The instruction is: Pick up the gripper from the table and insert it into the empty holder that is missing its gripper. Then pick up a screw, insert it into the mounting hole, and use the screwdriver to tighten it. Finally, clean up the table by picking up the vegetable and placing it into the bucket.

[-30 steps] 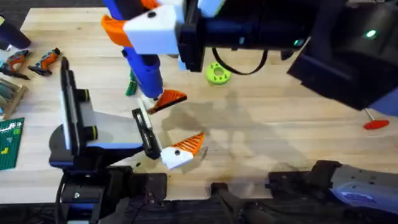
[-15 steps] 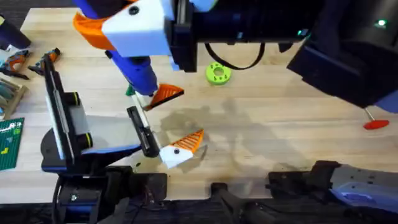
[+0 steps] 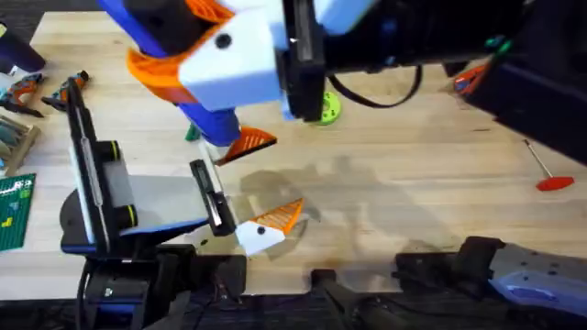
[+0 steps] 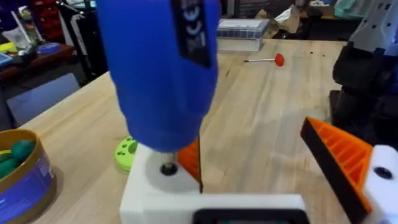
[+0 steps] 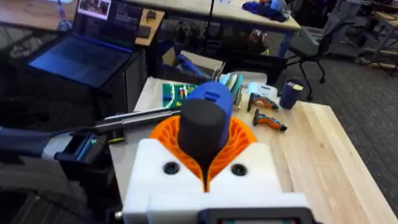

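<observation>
The right gripper (image 5: 205,168) pinches the blue screwdriver (image 3: 213,117) upright at about ten o'clock on the table (image 3: 404,202), its tip down on the holder (image 4: 180,186) of the left gripper (image 3: 240,197), which lies spread, one finger with an orange tip (image 3: 275,218) at seven o'clock. The gripper (image 3: 246,145) piece sits just under the screwdriver. If the bit rides off the screw, likely from a tilted tool, the screw may strip or the tip skid.

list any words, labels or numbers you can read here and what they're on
No text here can be read for certain.
Screwdriver: dark marking on its blue body, too blurred to read.
Bucket: blue label, cut off at the edge.
Laptop: screen content too small to read.
</observation>
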Robot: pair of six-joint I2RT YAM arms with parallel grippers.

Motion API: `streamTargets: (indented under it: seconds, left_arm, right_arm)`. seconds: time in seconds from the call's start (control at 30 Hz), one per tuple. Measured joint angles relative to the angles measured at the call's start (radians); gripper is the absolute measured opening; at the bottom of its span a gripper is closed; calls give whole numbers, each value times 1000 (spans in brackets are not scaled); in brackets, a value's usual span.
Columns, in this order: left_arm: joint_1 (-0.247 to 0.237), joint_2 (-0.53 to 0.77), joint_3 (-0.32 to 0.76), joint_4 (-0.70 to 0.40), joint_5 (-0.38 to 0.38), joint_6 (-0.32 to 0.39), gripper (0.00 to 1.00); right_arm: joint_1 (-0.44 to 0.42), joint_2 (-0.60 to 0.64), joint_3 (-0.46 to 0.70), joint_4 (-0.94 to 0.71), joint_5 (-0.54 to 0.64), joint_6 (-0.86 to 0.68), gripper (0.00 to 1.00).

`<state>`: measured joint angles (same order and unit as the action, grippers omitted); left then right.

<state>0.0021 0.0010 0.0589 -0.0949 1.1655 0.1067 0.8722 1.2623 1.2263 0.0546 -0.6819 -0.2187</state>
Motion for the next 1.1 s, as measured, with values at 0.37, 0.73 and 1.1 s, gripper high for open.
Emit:
streamTargets:
  seconds: [0.37,0.73,1.1]
  left_arm:
    - [-10,0,-3,-2,26,13,985]
    - [3,3,-41,-37,-22,-47,986]
    - [3,3,-41,-37,-22,-61,985]
  right_arm:
    - [-7,-19,-7,-17,-12,-64,23]
    - [-78,-17,40,189,-119,-28,20]
    - [-114,-40,87,65,-192,-25,20]
